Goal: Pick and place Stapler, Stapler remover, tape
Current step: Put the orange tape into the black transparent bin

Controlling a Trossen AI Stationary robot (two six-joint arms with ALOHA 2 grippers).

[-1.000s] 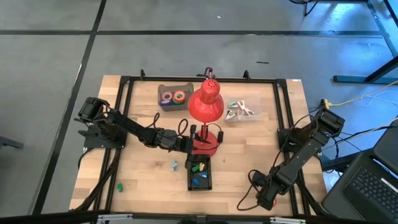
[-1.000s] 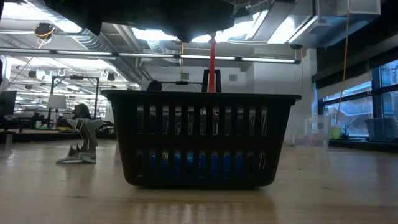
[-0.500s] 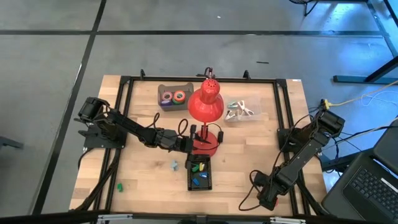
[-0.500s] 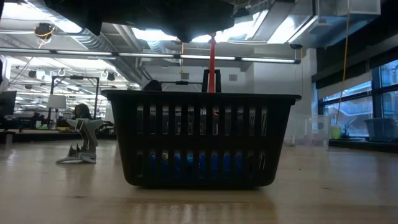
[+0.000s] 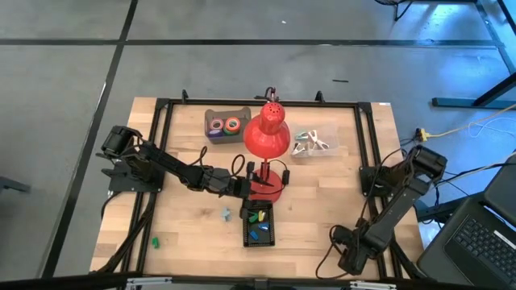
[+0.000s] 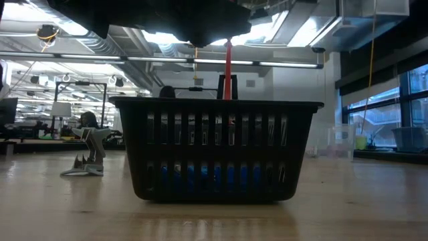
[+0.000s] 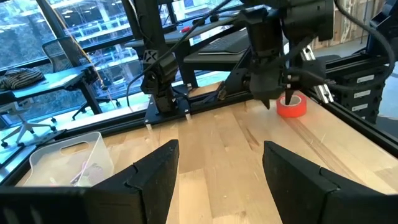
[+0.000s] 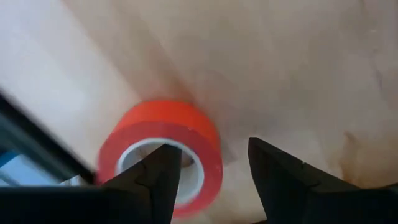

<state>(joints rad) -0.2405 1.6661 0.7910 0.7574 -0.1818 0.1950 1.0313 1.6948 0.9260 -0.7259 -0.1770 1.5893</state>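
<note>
A red tape roll [image 8: 163, 152] lies flat on the table near its right near corner, and also shows in the left wrist view [image 7: 291, 107]. My right gripper [image 8: 214, 180] is open and points down at it, one finger over the roll's hollow centre and one outside its wall; it also shows in the high view [image 5: 351, 259]. My left gripper [image 7: 217, 177] is open and empty beside the black basket [image 5: 260, 225] at the table's middle. A small claw-shaped stapler remover [image 6: 87, 159] stands on the table left of the basket. More tape rolls [image 5: 224, 125] lie in a grey tray at the far side. My right gripper comes at the red roll from above, with one finger [image 8: 158, 183] over the roll's hole and the other [image 8: 280, 180] outside the roll's rim [image 8: 208, 158]. I cannot tell whether either finger touches the roll, which lies flat on the table.
A red desk lamp [image 5: 267, 137] stands just behind the basket. A clear bin [image 5: 312, 143] with pale items sits at the far right. A small green item [image 5: 154, 241] lies near the left near corner. Black frame rails [image 5: 367, 161] run along the table's edges.
My right arm has shifted a little toward the table's right near corner, with its gripper still pointing down there.
</note>
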